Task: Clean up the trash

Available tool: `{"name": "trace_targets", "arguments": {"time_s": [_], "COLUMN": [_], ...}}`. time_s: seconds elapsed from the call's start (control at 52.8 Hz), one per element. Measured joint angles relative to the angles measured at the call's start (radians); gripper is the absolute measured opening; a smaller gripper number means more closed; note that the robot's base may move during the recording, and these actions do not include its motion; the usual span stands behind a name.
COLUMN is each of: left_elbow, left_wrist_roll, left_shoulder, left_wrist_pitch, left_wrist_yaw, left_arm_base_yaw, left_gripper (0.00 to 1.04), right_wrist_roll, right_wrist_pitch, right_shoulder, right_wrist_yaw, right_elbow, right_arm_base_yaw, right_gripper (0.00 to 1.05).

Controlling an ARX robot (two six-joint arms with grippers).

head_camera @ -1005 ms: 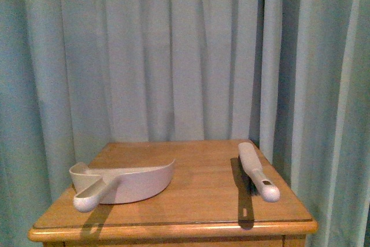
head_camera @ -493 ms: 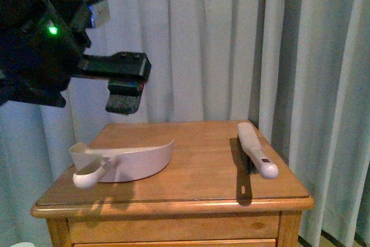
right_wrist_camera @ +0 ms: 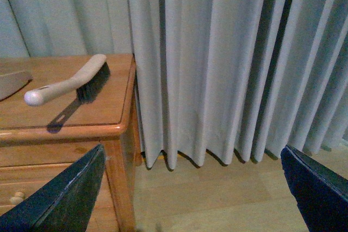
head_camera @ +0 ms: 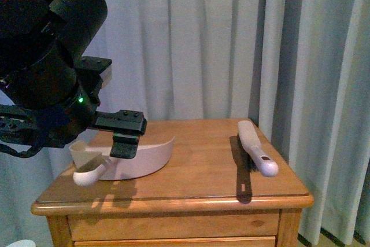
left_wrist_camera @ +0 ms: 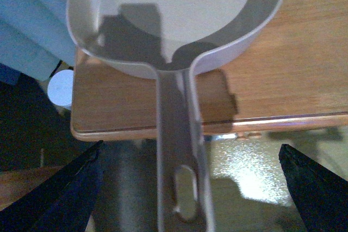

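No crumpled white wad of trash shows in any view. A pale pink dustpan [head_camera: 136, 160] lies on the left of the wooden bedside table [head_camera: 196, 192], its handle pointing over the front-left edge. My left gripper [head_camera: 123, 138] is open and hovers just above that handle. In the left wrist view the dustpan's handle [left_wrist_camera: 176, 156] runs between the two spread fingers [left_wrist_camera: 65, 191], untouched. A hand brush [head_camera: 255, 153] lies on the table's right side and also shows in the right wrist view [right_wrist_camera: 70, 82]. My right gripper [right_wrist_camera: 190, 199] is open and empty, over the floor to the right of the table.
Grey curtains [head_camera: 219, 44] hang close behind and to the right of the table. A drawer front [head_camera: 173, 227] sits below the tabletop. A small white round object [left_wrist_camera: 60, 87] lies on the floor by the table's left side. Wooden floor [right_wrist_camera: 217, 199] lies under the right gripper.
The left arm came into view and dropped from above the table to just over the dustpan's handle. Dustpan and brush have not moved.
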Motion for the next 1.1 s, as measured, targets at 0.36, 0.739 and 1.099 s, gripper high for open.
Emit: {"name": "trace_targets", "arguments": {"time_s": [0.36, 0.739, 1.099], "left_elbow": [0.000, 0.000, 0.008], "left_wrist_roll": [0.001, 0.007, 0.039], "left_shoulder": [0.084, 0.135, 0.145], "left_wrist_pitch": [0.030, 0.061, 0.082], "left_wrist_yaw": [0.005, 0.003, 0.006], "left_arm_base_yaw": [0.012, 0.024, 0.026], "left_gripper": [0.97, 0.97, 0.67], "right_wrist_roll": [0.000, 0.000, 0.000], "right_wrist_pitch": [0.000, 0.000, 0.000], "right_shoulder": [0.000, 0.000, 0.000], "right_wrist_yaw": [0.000, 0.000, 0.000], "right_elbow": [0.000, 0.000, 0.000], "right_arm_base_yaw": [0.000, 0.000, 0.000], "right_gripper": [0.97, 0.97, 0.97]}}
